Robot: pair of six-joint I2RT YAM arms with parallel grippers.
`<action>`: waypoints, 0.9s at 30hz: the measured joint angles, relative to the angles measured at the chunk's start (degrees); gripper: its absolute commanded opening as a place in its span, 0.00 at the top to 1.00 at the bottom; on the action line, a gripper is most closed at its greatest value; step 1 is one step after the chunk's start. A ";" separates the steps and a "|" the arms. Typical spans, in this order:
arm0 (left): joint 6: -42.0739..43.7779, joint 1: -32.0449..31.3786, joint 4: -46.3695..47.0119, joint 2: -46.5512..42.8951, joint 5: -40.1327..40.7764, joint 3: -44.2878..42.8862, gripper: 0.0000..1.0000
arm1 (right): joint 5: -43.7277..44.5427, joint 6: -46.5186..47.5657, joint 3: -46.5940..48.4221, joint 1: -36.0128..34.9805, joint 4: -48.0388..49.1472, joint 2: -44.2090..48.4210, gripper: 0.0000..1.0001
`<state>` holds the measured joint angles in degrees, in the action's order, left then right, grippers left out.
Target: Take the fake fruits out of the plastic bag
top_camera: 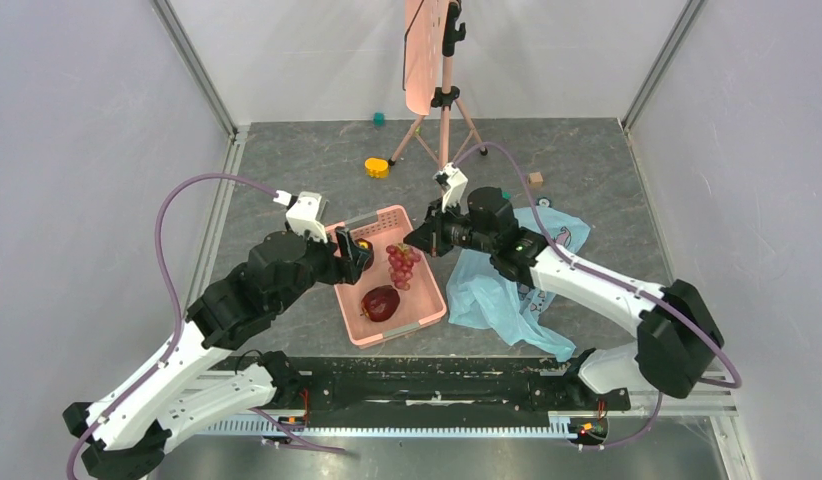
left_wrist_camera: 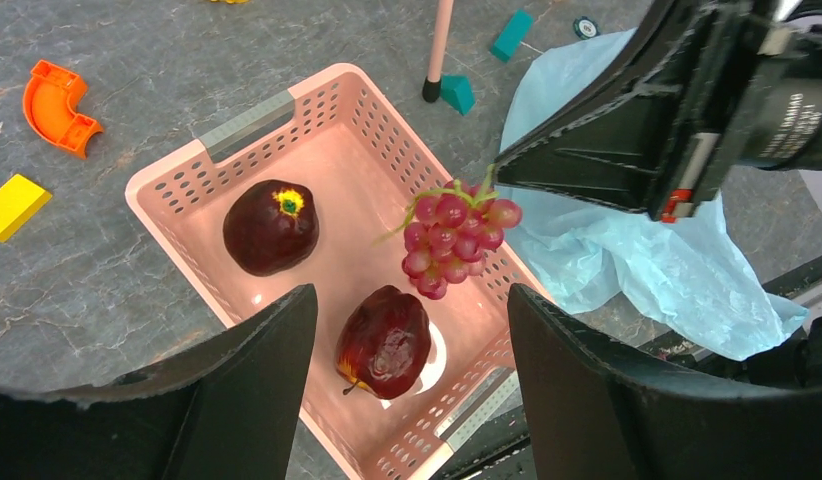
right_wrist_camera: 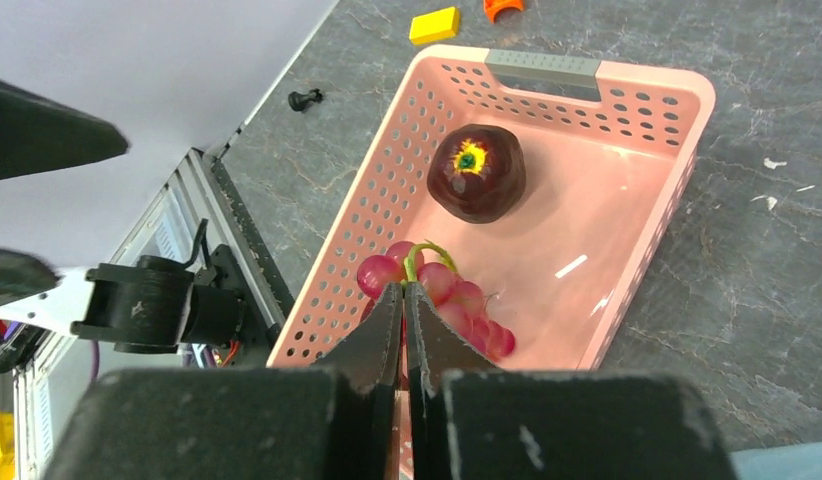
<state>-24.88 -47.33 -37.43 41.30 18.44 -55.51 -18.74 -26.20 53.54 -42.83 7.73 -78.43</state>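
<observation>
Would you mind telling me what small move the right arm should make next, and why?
Probably lower the right gripper slightly and open it: it pinches the grape bunch by its stem over the pink basket, where two dark-red fruits already lie.

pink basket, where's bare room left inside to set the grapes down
Freest: the floor strip between the yellow-tipped fruit and the long wall of the basket, toward the grey handle at that end. Crowded: the other end, where the second fruit lies and the grapes hang from the right fingers.
</observation>
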 measured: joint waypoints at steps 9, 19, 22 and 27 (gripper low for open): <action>0.00 0.00 -0.20 -0.22 0.15 0.68 0.23 | 0.85 -0.79 0.17 -2.54 3.30 -9.94 1.00; -0.02 0.00 -0.22 -0.22 0.74 1.73 0.23 | 0.11 -1.33 6.21 -8.33 4.90 -19.15 0.63; -0.02 0.00 -0.22 -0.22 0.79 2.08 0.23 | -0.70 -1.20 6.78 -9.31 5.57 -19.69 0.45; -0.02 0.00 -0.22 -0.15 0.87 2.45 0.22 | 2.40 1.07 6.75 -9.38 3.30 -16.48 0.36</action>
<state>-24.91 -47.33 -37.65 41.15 19.31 -53.06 -16.34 -25.12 60.29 -52.21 11.03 -94.91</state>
